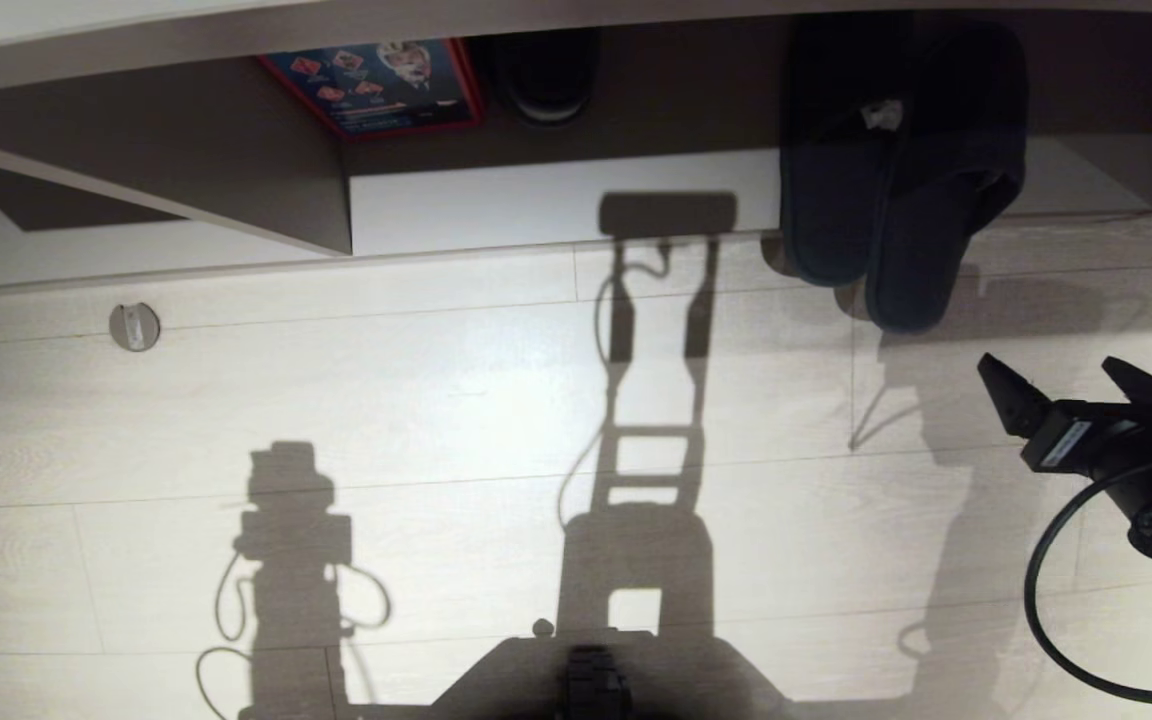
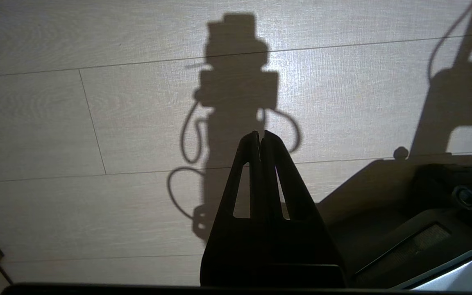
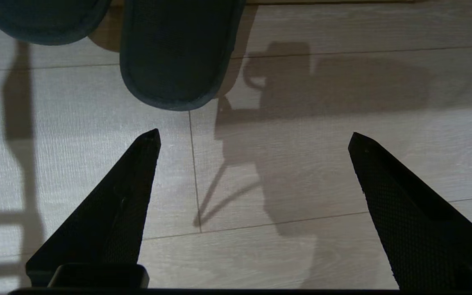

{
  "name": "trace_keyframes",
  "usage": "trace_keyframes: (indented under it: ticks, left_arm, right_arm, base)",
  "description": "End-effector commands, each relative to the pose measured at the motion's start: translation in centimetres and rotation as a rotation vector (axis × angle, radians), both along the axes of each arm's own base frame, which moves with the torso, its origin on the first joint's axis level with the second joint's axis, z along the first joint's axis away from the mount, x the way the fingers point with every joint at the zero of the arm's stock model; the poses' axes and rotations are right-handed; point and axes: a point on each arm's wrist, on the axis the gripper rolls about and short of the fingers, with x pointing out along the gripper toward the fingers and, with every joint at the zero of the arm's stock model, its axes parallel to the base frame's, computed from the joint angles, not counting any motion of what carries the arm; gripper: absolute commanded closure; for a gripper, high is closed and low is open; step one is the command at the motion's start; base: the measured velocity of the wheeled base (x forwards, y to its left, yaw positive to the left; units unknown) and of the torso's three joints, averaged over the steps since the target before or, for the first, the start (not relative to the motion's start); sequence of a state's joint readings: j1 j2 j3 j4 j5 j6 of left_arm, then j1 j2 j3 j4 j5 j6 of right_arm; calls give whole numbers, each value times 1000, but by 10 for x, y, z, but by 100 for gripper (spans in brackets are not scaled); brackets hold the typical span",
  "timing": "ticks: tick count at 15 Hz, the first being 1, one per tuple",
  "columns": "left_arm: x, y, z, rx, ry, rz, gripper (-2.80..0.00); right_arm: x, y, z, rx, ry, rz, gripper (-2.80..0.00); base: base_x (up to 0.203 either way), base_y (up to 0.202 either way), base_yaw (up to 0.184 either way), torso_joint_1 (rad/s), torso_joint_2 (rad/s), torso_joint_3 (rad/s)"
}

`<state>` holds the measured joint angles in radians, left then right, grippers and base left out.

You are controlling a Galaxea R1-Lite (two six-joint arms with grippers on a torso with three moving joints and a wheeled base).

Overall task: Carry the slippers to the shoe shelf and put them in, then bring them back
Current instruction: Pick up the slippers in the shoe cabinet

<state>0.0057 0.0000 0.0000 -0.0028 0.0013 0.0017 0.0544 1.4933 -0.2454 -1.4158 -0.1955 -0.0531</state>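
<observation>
1. Head view: pale wood-grain plank floor, streaked with the robot's own shadow. The shoe shelf, grey-brown laminate with a slanted divider and pale base board, runs along the far side. The slippers, soft dark fabric with rounded toes, lie half inside it, toes jutting out over the floor, just ahead of the right gripper.
2. Left wrist view: the left gripper hangs parked over bare planks, fingers pressed together.
3. Right wrist view: the right gripper's matte, textured fingers are spread wide and empty; the slipper toes sit just beyond their tips, not touching.
4. Judgement: the placing looks done; bringing them back calls for reaching forward and gripping one slipper by the toe.
</observation>
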Motion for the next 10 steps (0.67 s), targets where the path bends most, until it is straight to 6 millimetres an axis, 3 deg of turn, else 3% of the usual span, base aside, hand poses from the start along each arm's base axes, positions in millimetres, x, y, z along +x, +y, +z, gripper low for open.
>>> trace_keyframes:
  ticks: [1,10]
  left_arm:
    - [0,0,0,0,-2,1,0]
    - [0,0,0,0,0,1,0]
  right_arm:
    - [8,6,-2,13,1,5,-280]
    - [35,27,5,78,-75,-9,-280]
  base:
    - [0,0,0,0,0,0]
    - [0,0,0,0,0,0]
